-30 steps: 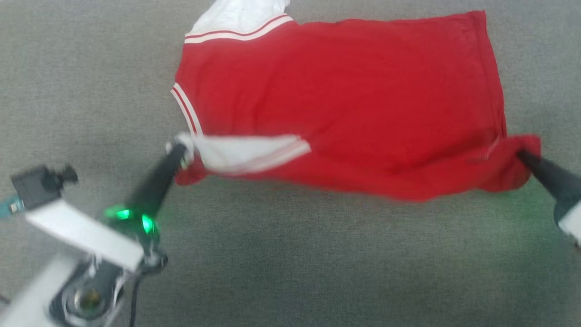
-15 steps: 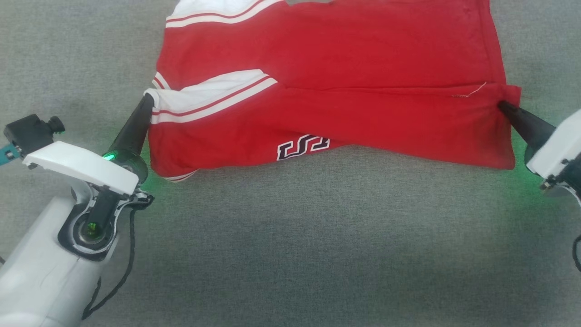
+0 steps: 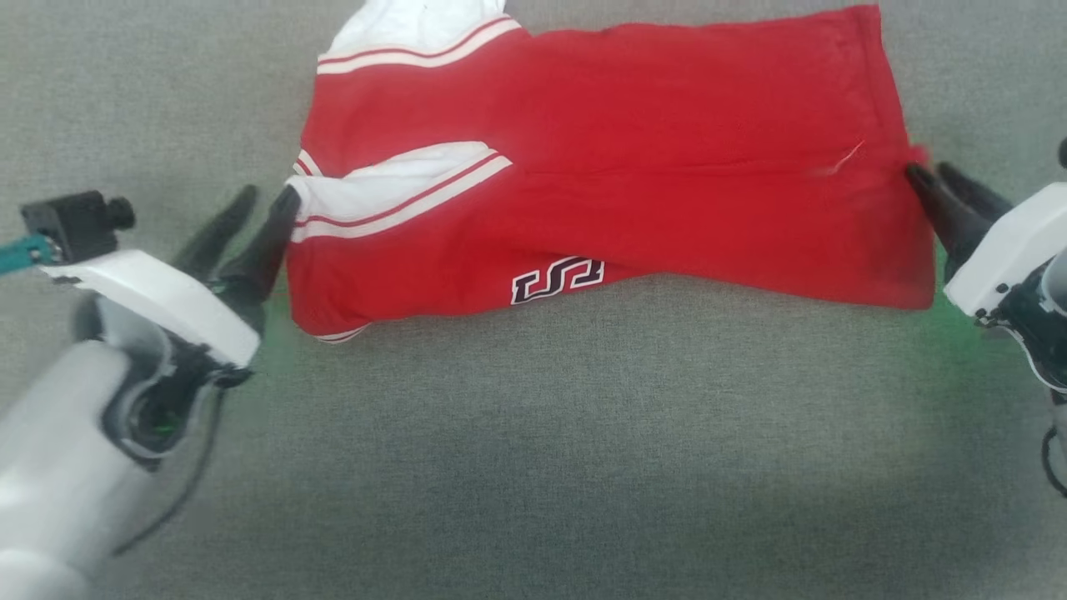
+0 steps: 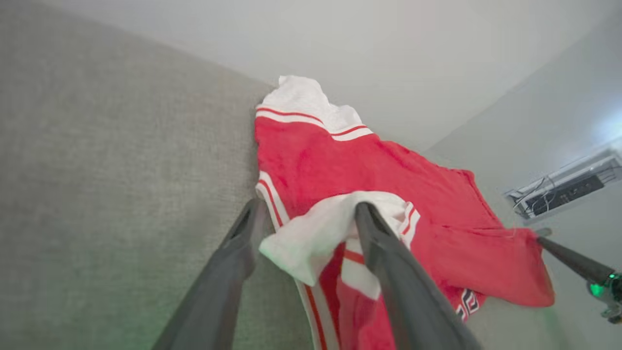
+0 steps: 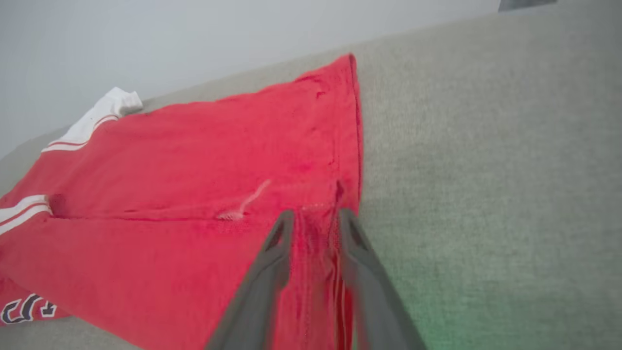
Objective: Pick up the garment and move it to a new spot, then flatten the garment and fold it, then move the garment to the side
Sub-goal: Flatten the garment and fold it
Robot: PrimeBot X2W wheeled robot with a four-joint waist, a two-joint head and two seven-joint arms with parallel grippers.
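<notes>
While the left claw (image 3: 265, 204) and right claw (image 3: 929, 172) gape, the garment (image 3: 625, 167) lies between.

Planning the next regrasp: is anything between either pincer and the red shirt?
Nothing visible does. The left pincer stands open at the shirt's left edge, white hem between its fingers; the right pincer sits at the right edge, red fabric between its fingers.

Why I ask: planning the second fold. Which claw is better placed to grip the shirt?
Probably the right claw: its fingers stand narrowly apart with the red edge of the garment between them, so a small closing would grip. The left claw gapes wide at the white lining corner.
</notes>
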